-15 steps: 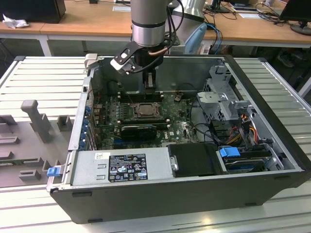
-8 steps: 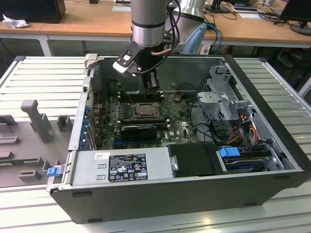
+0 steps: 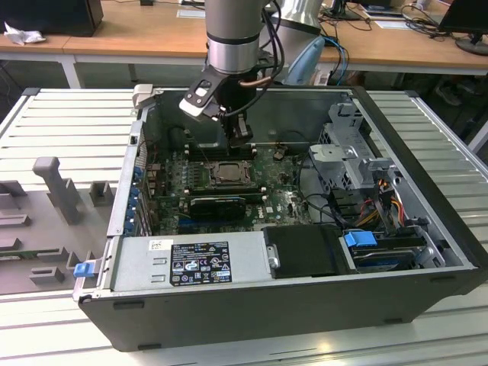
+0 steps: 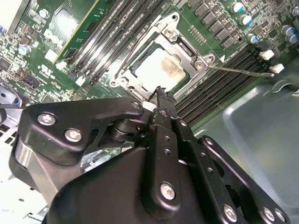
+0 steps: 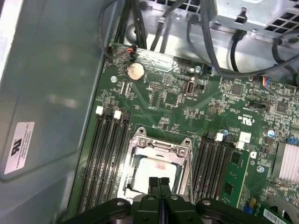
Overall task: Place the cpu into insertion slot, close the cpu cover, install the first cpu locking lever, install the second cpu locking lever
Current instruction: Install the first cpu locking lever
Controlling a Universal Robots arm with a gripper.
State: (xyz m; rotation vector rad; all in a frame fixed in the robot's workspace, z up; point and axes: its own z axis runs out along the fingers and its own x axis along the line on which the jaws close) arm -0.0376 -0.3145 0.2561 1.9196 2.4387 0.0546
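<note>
Entry: end effector (image 5: 159, 183), fingers pressed together, empty. Cpu (image 5: 154, 168) seated in insertion slot (image 4: 122, 80) under cpu cover (image 5: 161, 146) (6 o'clock of end effector, exterior view). Risk: tips slipping off locking lever (image 4: 243, 71), gouging motherboard (image 5: 173, 98)

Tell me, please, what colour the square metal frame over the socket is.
The square cpu cover is silver-grey, clearest in the second wrist view.

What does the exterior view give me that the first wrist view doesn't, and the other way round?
Exterior view: the whole open case, its power supply and drive cage. First wrist view: the coin battery and the white-clipped memory slots. Both: the shut pincer close over the cpu, which lies framed by the lowered cpu cover.
</note>
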